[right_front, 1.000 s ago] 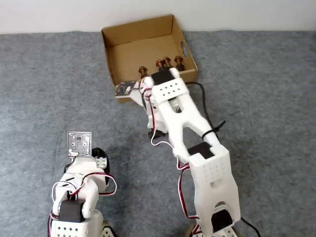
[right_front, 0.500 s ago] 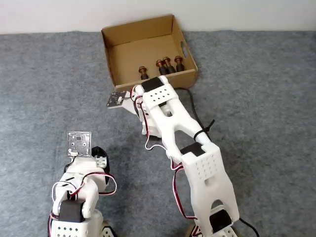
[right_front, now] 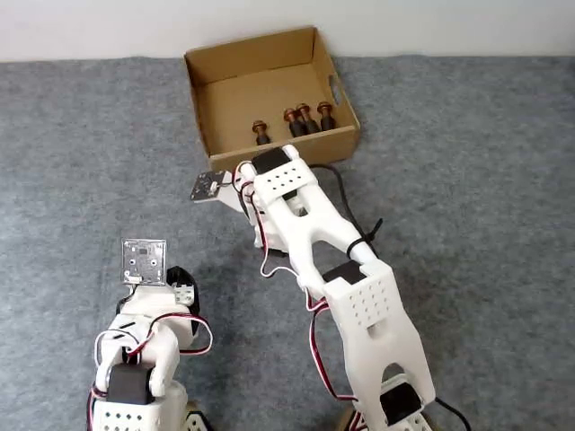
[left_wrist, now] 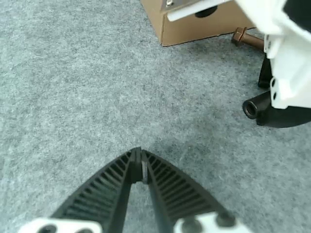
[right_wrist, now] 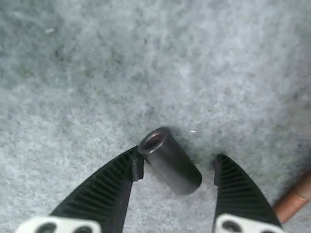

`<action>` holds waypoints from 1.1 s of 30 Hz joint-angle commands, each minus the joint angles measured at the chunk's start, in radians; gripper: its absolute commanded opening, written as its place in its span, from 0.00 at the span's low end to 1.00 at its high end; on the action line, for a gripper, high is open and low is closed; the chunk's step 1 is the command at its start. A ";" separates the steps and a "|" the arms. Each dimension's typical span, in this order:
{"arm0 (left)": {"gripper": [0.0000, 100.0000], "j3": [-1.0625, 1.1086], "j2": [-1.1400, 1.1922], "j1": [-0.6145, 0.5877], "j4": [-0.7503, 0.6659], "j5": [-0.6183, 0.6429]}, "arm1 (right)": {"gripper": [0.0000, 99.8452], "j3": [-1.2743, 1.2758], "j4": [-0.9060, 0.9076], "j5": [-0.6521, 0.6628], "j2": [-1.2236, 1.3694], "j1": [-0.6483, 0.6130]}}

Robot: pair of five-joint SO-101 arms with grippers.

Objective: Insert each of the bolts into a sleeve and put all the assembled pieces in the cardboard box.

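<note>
A black sleeve (right_wrist: 170,161) lies on its side on the grey carpet between the spread fingers of my right gripper (right_wrist: 178,165), which is open; one fingertip (right_wrist: 137,165) is right against the sleeve, the other stands apart. Close by lies a copper bolt (right_wrist: 296,198). The left wrist view shows the same sleeve (left_wrist: 256,108) and bolt (left_wrist: 247,38) beneath the white right arm (left_wrist: 286,53). The cardboard box (right_front: 208,67) holds several assembled pieces (right_front: 304,118) along its near wall. My left gripper (left_wrist: 140,162) is shut and empty, low over bare carpet near the table's front left.
The right arm (right_front: 301,211) stretches from the front edge to just before the box's near wall (right_front: 296,145), covering the carpet below it. Open carpet lies to the left and right of the box. A white wall runs behind the table.
The right arm has drawn back from the box toward the front left, its wrist now over the carpet before the box. The left arm has kept still.
</note>
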 commanded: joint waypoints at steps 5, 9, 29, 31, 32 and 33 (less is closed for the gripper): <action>0.00 -0.002 -0.005 -0.006 -0.028 -0.006 | 0.03 -0.034 0.019 0.009 0.038 -0.030; 0.00 -0.002 -0.005 -0.006 -0.029 -0.006 | 0.01 -0.038 0.025 0.003 0.038 -0.025; 0.00 -0.002 -0.005 0.002 -0.028 -0.003 | 0.01 0.058 0.259 -0.543 -0.415 0.084; 0.00 -0.002 -0.005 0.002 -0.029 -0.002 | 0.01 0.124 0.259 -0.629 -0.492 0.110; 0.01 -0.002 -0.005 -0.003 -0.031 -0.002 | 0.01 0.167 0.259 -0.678 -0.539 0.124; 0.01 -0.002 -0.005 -0.005 -0.031 -0.003 | 0.01 0.212 0.259 -0.727 -0.588 0.137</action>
